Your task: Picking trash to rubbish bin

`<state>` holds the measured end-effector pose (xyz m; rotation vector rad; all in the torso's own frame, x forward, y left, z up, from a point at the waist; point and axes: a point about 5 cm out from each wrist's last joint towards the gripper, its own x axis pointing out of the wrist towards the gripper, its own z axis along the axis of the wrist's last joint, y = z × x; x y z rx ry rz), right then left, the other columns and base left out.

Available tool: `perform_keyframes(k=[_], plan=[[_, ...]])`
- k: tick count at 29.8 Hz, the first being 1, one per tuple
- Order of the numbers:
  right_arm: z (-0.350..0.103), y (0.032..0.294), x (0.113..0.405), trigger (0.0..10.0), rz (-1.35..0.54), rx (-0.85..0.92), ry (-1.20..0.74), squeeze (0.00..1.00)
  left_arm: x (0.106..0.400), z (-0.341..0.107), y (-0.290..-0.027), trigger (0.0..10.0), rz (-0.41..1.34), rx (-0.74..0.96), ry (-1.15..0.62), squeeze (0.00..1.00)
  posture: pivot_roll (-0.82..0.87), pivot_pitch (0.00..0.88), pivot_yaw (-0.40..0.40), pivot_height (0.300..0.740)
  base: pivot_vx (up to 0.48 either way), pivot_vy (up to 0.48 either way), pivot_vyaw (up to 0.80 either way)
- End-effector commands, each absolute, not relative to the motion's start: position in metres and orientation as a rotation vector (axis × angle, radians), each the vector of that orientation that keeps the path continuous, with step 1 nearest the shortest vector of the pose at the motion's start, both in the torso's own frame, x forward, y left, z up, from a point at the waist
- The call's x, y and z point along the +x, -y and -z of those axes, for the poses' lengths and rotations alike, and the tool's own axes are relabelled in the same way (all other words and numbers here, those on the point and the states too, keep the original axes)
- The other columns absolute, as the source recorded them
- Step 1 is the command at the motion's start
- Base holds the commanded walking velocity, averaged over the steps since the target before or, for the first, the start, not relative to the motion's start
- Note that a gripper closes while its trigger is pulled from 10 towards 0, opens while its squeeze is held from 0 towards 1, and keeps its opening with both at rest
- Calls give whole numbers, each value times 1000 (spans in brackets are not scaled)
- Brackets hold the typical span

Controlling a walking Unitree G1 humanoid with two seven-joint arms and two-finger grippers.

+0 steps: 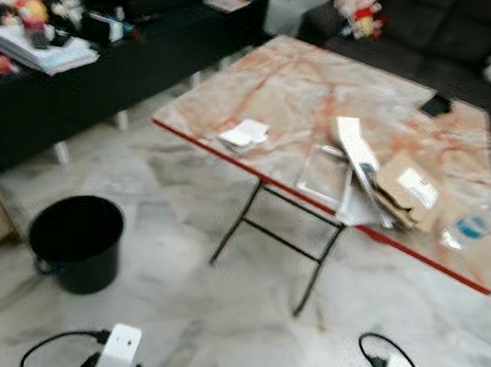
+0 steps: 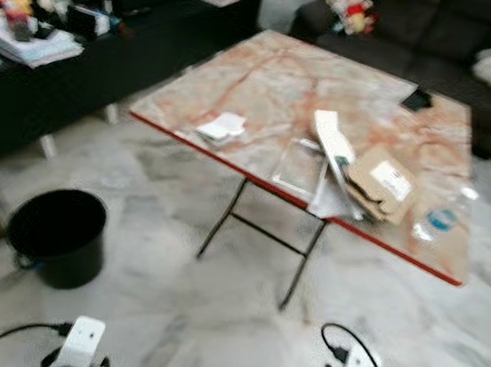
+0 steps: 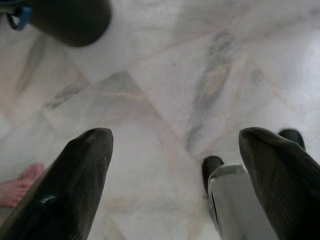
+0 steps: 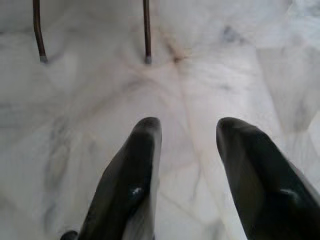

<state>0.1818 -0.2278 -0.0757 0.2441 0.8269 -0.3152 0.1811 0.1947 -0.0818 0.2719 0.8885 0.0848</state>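
A folding table with a pink marble top (image 1: 301,92) stands on the grey-veined marble floor (image 1: 210,322), near a round black plastic bin (image 1: 76,241). Left gripper (image 3: 175,165) wide apart, right gripper (image 4: 187,150) narrower, both hold nothing.

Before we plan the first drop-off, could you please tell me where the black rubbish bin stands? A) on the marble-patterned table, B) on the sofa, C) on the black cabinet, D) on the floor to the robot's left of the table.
D: the black rubbish bin stands on the pale floor, left of the table.
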Motion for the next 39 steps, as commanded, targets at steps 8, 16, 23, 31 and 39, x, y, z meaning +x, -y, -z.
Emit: perform_keyframes(k=[8,16,23,31,39], plan=[[75,235,179,10000,340,240,-829,0,182,83,-191,10000,-80,270,-897,0,142,0,-90,740,0,-131,-755],[75,235,180,10000,340,241,-828,0,182,82,-190,10000,-80,269,-895,0,140,0,-90,740,0,0,-756],[75,231,182,10000,356,262,-814,0,183,82,-190,10000,-67,276,-893,0,146,0,-65,740,0,0,-536],[76,223,184,10000,357,270,-811,0,190,78,-195,10000,-42,314,-871,0,152,0,-39,740,0,0,0],[61,227,207,10000,354,240,-722,0,215,61,-200,10000,-124,262,-748,0,151,0,-21,740,0,0,0]])
